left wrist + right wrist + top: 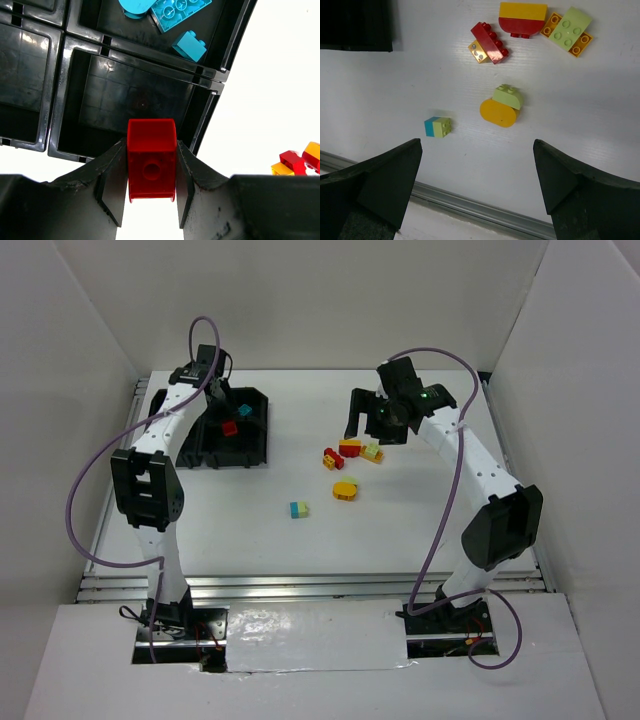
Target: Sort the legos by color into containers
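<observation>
the left tool [151, 146] is shut tight on a red brick [151, 167], one finger on each side, at the bottom middle of the left wrist view. the brick hangs over the near wall of one box of the black tray [56, 90]. this box fills the middle of that view, and no bricks show in the part that can be seen. the box next to it, at the top of the view, has the teal bricks [175, 12] in it. in the top view the tray sits at the upper left.

the step now looks like dropping the red brick in its own box. to do it well, the left tool should go a bit more toward the middle of the box, come down low, and only then let go. if it lets go too near the wall, the brick may tip out onto the white surface [280, 90]. if it goes too far up the picture, red could land with teal.

the right tool [477, 145] is wide and holds nothing. it hangs over the loose bricks on the surface: a small teal and green brick [438, 127], an orange round one with a green top [501, 107], and three more at the top of the right wrist view. these are not sorted yet.
</observation>
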You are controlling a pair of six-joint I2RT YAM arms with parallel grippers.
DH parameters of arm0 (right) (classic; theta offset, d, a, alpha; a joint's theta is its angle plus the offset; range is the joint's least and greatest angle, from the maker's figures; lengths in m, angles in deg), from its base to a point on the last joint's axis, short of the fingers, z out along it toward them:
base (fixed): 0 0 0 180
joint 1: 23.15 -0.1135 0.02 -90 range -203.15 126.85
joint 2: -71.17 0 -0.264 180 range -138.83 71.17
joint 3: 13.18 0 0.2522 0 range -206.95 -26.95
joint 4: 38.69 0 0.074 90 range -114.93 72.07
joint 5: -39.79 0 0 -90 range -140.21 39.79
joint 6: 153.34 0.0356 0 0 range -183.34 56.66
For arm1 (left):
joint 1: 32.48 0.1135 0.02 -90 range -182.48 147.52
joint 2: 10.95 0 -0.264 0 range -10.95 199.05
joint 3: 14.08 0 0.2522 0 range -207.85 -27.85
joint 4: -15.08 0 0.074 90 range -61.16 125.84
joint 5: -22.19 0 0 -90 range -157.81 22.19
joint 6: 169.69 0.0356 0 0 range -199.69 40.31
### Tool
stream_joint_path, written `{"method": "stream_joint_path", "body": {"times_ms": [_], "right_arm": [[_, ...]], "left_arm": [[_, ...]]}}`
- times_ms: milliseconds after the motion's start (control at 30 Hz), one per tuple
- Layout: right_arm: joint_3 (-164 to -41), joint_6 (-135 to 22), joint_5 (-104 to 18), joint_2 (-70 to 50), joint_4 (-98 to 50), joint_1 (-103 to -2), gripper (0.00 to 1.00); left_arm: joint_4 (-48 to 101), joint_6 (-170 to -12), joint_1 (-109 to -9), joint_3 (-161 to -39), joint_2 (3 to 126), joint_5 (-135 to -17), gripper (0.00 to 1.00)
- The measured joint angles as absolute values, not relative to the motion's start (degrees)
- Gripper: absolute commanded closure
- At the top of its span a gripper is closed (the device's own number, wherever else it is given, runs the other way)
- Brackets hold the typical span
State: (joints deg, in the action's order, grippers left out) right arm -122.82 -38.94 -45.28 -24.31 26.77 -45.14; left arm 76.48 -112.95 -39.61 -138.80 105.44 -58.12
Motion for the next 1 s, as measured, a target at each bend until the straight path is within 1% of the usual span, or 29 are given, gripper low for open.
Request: {"method": "stream_joint_path", "body": {"times_ms": [300, 367, 400, 500, 867, 933, 967, 1000], "right_arm": [[-122.8, -39.0, -46.0, -24.3, 26.8, -45.1, 0.0], [-122.8, -39.0, -46.3, -24.3, 26.8, -45.1, 0.0], [-122.8, -39.0, -46.4, -24.3, 26.8, -45.1, 0.0], [-122.8, -39.0, -46.5, -24.2, 26.8, -45.1, 0.0], [-121.8, -39.0, -46.5, -22.8, 26.7, -45.1, 0.01], [-121.8, -39.0, -46.5, -22.8, 26.7, -45.1, 0.0], [-121.8, -39.0, -46.5, -22.8, 26.7, -45.1, 0.0], [-121.8, -39.0, -46.5, -22.8, 26.7, -45.1, 0.0]], "left_arm": [[76.7, -112.7, -39.7, -139.3, 106.5, -58.1, 1.0], [76.8, -112.7, -39.7, -139.6, 107.1, -58.1, 0.94], [76.8, -112.7, -39.7, -139.6, 107.3, -58.1, 0.88], [76.9, -112.7, -39.7, -139.8, 107.9, -58.1, 0.85], [77.2, -112.6, -39.7, -141.1, 108.9, -58.0, 0.85], [77.2, -112.6, -39.7, -141.1, 109.0, -58.0, 0.78], [77.2, -112.6, -39.7, -141.1, 109.0, -58.0, 0.7], [77.2, -112.6, -39.7, -141.1, 109.0, -58.0, 0.66]]}}
